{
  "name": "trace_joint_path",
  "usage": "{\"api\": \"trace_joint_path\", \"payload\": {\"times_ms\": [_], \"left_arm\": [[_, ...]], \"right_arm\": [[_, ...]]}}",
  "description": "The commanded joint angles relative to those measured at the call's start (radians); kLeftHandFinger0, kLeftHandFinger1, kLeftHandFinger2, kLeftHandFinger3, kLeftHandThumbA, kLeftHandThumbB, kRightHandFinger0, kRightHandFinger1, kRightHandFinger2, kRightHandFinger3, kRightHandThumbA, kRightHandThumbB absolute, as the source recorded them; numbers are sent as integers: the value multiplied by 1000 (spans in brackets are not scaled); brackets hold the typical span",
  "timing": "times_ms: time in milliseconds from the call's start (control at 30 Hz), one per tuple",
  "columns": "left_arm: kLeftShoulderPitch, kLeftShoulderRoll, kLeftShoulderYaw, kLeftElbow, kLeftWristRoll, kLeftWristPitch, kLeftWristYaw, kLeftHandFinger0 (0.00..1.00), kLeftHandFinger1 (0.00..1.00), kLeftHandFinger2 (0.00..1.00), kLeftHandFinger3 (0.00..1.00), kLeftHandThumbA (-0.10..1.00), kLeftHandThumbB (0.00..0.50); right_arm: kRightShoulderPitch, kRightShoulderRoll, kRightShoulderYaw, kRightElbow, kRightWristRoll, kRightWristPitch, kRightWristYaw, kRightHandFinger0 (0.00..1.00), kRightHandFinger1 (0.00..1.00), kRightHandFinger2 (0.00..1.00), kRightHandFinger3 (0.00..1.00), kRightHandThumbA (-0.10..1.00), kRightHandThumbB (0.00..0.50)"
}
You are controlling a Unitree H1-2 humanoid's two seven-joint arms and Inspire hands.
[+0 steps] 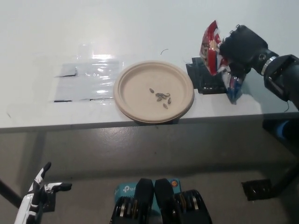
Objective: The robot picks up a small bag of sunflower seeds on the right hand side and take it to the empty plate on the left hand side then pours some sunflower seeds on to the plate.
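At the 2 o'clock side of the view, the black right robot hand [243,46] grips a small red-and-white bag of sunflower seeds [216,52], its fingers wrapped round the bag's right side. The bag hangs clear of the plate [135,86], to the plate's 2 o'clock, with a blue end pointing down toward the surface [140,32]. The black forearm runs off toward 3 o'clock and is cut by the picture's edge.

Down at 7 o'clock, well below the surface edge, the white left robot hand [39,189] rests with its fingers spread, holding nothing — only part of it shows.

The surface is white and glossy. A round tan plate sits near its front edge, rim slightly overhanging, with a few seeds [161,97] lying near its middle. At the plate's 9 o'clock lies a clear plastic sheet [88,81] catching glare. A dark flat patch [203,77] sits at the plate's 3 o'clock, partly hidden behind the bag — what it is cannot be made out. Below the surface lies grey floor [140,149].
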Motion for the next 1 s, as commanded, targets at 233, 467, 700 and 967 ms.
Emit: {"api": "trace_joint_path", "payload": {"times_ms": [233,467,700,967], "left_arm": [[11,1,13,-25,-4,-4,4,883,624,580,1000,1000,304],[13,1,10,-19,0,-12,-1,866,618,584,1000,1000,295],[12,0,10,-28,-7,3,-2,855,622,598,1000,1000,307],[0,1,7,-18,9,-24,-1,811,601,593,1000,1000,265]], "right_arm": [[-34,12,65,46,11,13,-89,0,36,403,82,-100,308],[-29,79,-135,60,236,143,441,1000,1000,1000,1000,657,500],[-40,83,-315,20,410,144,666,1000,1000,1000,1000,763,500],[35,12,-399,-372,555,273,1020,1000,1000,1000,1000,856,500]]}}
